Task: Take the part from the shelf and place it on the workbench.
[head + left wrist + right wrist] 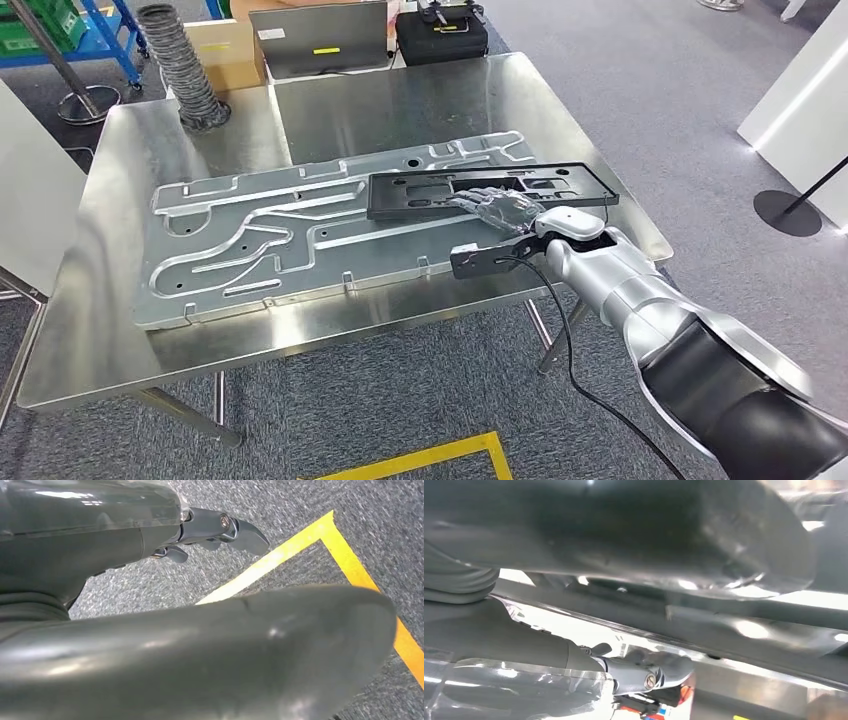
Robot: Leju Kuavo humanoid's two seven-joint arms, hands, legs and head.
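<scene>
The part is a flat black rectangular frame [410, 211] lying on the large machined aluminium plate [260, 240] on the steel workbench [400, 110]. My right hand [497, 208] reaches in from the right and is open over the frame's near edge. In the right wrist view the dark frame edge [724, 625] runs between the thumb above and the fingers [649, 672] below. My left hand [100, 545] hangs over grey carpet, its fingers [240, 530] spread and holding nothing.
A grey ribbed hose [185, 65] stands at the bench's far left corner. Behind the bench are a grey panel [318, 40] and a black case [440, 35]. Yellow floor tape [300, 545] crosses the carpet. A white wall and a round black stand base [787, 212] are at the right.
</scene>
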